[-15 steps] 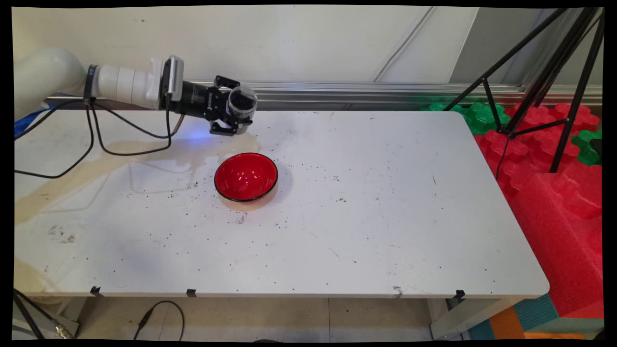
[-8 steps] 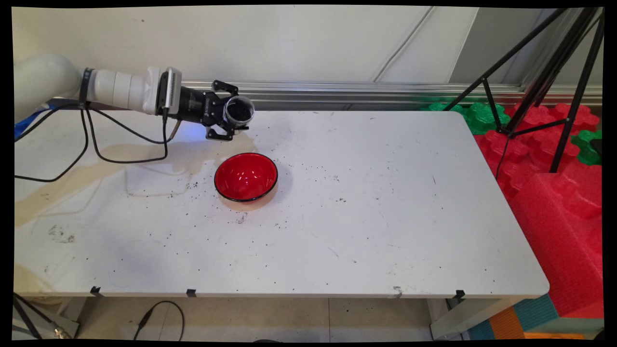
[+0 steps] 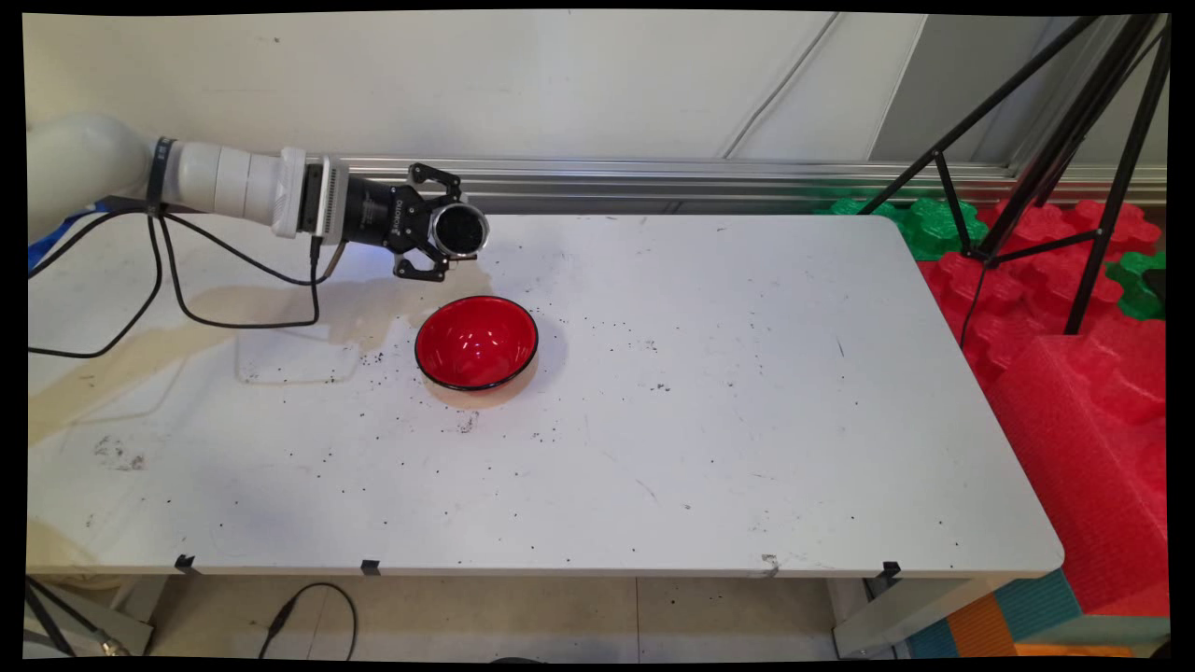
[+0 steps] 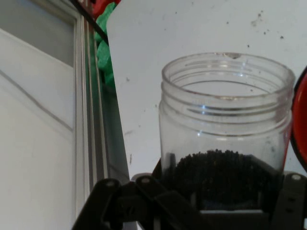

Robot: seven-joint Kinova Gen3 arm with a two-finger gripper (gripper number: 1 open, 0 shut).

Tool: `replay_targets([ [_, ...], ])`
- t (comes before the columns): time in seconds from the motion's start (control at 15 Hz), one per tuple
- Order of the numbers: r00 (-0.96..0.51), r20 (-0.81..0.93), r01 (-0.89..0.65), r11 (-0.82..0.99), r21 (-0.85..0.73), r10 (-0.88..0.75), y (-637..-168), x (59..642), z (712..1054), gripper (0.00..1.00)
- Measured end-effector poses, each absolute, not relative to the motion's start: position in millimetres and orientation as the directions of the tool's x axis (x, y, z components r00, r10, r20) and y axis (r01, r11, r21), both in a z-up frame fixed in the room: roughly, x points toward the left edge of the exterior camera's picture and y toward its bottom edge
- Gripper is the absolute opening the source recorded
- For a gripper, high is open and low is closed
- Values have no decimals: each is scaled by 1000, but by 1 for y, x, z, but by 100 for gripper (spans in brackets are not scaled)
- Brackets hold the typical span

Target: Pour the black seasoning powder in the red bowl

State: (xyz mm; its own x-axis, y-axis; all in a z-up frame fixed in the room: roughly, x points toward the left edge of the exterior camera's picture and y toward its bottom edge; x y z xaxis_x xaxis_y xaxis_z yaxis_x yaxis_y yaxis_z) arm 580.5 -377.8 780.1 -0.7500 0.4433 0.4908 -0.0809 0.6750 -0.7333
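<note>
White desk [image 3: 653, 448] surface, speckled with dark grains and marked by a pale stain toward its left rear, is bounded at the back by a wall and a metal rail. A clear jar [image 3: 459, 230], partly filled with black granules [image 4: 221, 167], is held off the desk near the rear edge, left of centre, tipped on its side so that its open mouth faces the main camera. The gripper [image 3: 439, 233] is closed on the jar, with the fingers clamped on its lower body. A red bowl [image 3: 476, 342] with a black rim stands on the desk just in front of the jar, apart from it and apparently empty.

Judged from this pose, the jar mouth should be kept over the bowl's opening before any further tilt is applied, and rotation should be slow, since loose grains would scatter easily. Grip pressure should be held constant on the smooth wall.

In the hand view, the jar base and finger contact are cut off by the bottom edge, and only a red sliver of the bowl is seen at the right. Jar height above the desk cannot be determined.
</note>
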Motion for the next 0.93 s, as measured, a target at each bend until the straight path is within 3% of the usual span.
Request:
replay_targets([
  [0.93, -773, 217, 141, 495, -857, 596, -367, 576, 778, 0],
])
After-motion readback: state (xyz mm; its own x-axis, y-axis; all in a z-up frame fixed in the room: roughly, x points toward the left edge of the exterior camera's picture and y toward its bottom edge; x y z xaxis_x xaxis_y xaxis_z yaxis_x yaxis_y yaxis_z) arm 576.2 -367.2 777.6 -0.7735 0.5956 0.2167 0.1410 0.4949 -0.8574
